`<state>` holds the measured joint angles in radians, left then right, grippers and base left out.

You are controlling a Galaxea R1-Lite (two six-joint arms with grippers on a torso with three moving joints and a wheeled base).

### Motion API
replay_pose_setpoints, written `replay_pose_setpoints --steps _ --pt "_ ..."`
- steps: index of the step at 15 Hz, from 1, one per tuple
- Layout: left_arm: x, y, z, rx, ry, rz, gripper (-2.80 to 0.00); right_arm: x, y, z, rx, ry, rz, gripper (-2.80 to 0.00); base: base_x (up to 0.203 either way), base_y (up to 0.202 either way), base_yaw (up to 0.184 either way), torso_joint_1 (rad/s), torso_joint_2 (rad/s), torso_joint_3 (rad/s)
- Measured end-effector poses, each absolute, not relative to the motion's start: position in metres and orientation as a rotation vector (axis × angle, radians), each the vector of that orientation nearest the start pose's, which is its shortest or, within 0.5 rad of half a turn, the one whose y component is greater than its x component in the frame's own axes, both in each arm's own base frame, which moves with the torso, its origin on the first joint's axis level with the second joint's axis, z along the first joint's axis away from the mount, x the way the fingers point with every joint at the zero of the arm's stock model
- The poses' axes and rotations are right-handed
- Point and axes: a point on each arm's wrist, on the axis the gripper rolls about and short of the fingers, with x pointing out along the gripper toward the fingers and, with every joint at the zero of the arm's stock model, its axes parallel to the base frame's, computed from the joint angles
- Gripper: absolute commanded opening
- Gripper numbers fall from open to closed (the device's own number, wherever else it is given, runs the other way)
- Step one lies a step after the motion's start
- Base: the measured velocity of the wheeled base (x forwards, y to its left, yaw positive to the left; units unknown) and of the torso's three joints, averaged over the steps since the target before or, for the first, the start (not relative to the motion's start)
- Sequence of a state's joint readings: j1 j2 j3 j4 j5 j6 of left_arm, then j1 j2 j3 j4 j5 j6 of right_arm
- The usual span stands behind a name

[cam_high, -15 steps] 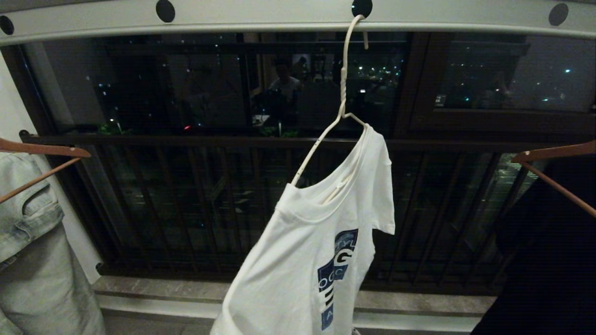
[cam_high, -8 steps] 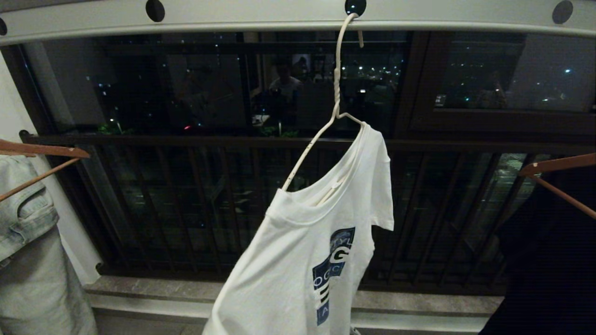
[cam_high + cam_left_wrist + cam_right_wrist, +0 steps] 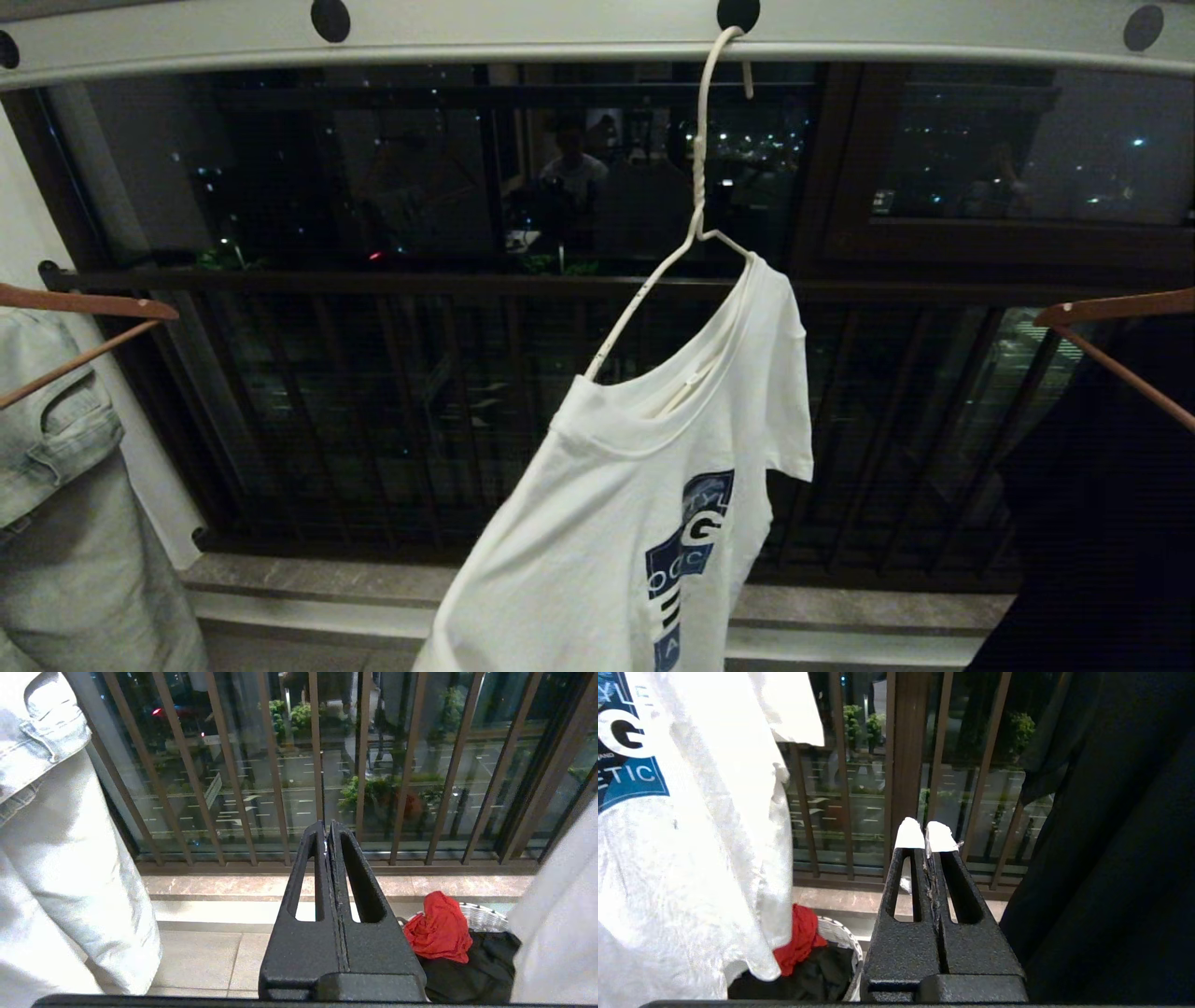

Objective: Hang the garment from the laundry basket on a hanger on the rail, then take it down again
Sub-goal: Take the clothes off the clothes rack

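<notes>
Garment (image 3: pixel 644 485) has swung slightly right on hanger (image 3: pixel 695 177).

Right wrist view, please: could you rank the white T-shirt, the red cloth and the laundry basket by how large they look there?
1. White T-shirt, by far the largest, though it hangs nearest the camera.
2. Red cloth and laundry basket: unsure, since only a sliver of each shows.
</notes>
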<state>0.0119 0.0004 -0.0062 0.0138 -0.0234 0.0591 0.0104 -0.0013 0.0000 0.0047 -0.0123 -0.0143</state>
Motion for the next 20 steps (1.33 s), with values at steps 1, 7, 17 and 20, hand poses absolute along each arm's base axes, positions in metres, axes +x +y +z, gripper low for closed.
replay_pose_setpoints --steps 1,7,17,20 --pt "-0.023 -0.001 0.076 0.059 0.008 -0.012 -2.8 -0.023 -0.001 0.075 -0.014 0.003 -0.002 -2.8 0.0 0.0 0.0 0.0 0.0 0.0" --pt "-0.023 -0.001 0.076 0.068 0.008 -0.013 -2.8 -0.023 -0.001 0.075 -0.014 0.003 -0.002 -2.8 0.0 0.0 0.0 0.0 0.0 0.0" --pt "-0.03 -0.004 0.126 0.157 -0.096 -0.137 -2.8 -0.023 -0.001 0.075 -0.014 0.003 -0.001 -2.8 0.0 0.0 0.0 0.0 0.0 0.0" --pt "-0.015 -0.007 0.183 0.145 -0.076 -0.301 -2.8 -0.023 -0.001 0.075 -0.014 0.003 -0.002 -2.8 0.0 0.0 0.0 0.0 0.0 0.0"
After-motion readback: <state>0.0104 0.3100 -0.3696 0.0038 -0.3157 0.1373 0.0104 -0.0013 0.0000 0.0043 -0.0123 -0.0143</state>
